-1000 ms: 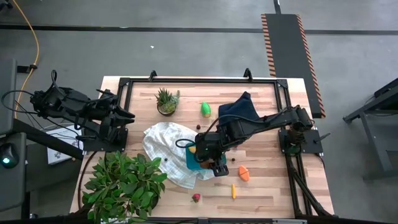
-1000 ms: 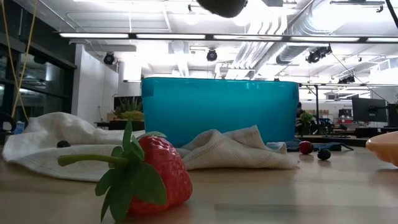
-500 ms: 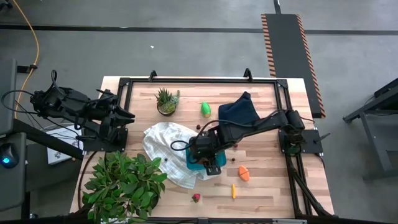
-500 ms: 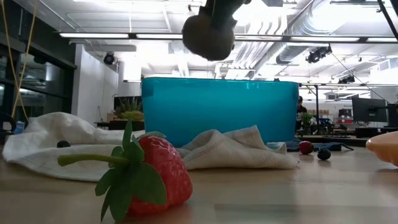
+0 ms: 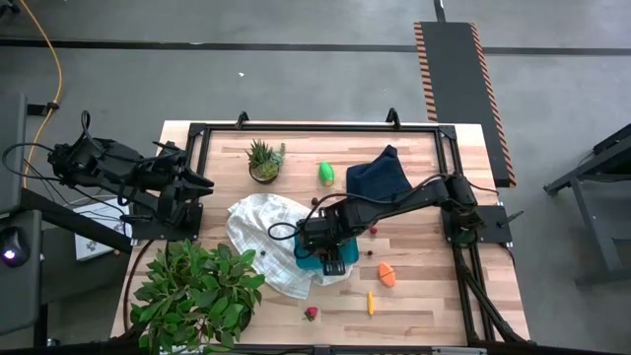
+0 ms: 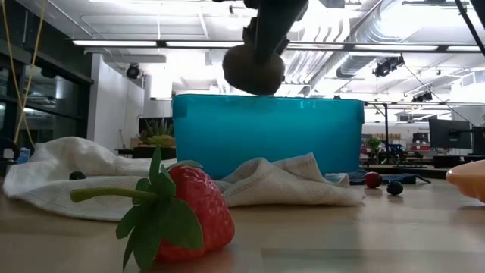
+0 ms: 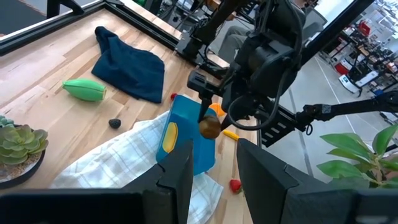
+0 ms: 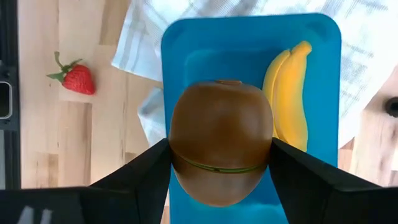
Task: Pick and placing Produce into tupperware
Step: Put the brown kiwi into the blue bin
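Note:
The teal tupperware [image 8: 249,37] stands open on a white cloth [image 5: 258,232] near the table's middle, with a yellow banana [image 8: 287,93] lying inside it. My right gripper [image 8: 221,163] hangs over the box, shut on a brown round fruit [image 8: 221,140]. In the low view that fruit [image 6: 254,70] hangs just above the box's rim [image 6: 267,97]. A strawberry [image 5: 312,314], a thin yellow item [image 5: 371,302] and an orange wedge [image 5: 386,274] lie on the table near its front. A green fruit [image 5: 326,174] lies farther back. My left gripper [image 7: 211,180] waits open by the table's left edge. My right gripper pinches the brown fruit by its two opposite sides [image 8: 177,152] between its two fingers. The fingers come from above, pointing steeply down. The fruit is lifted clear, over the tupperware's open top beside the banana.
A navy cloth [image 5: 380,177] lies at the back right and a small potted succulent [image 5: 263,160] at the back. A big leafy plant [image 5: 197,286] fills the front left corner. Small berries [image 6: 394,188] lie on the table beside the box.
My right gripper has come down with the brown fruit toward the tupperware, shifting a little toward the table's left edge and rolling slightly. The fruit now hangs just over the box's rim, where a second ago it was well above it.

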Robot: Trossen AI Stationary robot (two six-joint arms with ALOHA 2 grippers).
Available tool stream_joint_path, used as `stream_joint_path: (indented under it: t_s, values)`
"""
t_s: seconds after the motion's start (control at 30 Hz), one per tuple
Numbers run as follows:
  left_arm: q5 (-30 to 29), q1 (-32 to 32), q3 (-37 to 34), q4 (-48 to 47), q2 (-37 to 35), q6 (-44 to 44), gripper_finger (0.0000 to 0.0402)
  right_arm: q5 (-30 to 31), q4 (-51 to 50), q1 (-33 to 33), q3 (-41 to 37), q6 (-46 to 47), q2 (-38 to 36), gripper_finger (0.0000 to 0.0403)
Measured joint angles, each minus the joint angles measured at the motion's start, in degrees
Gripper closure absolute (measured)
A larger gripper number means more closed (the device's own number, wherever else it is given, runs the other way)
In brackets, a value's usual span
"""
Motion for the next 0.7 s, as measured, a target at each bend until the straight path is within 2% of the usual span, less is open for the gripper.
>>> stream_joint_path:
  t_s: [0.7]
  values:
    - [0.01,-0.01,0.00,0.00,0.00,0.00,0.0291,0.40,-1.11,-0.33,0.00,6.02,0.13,0.0174]
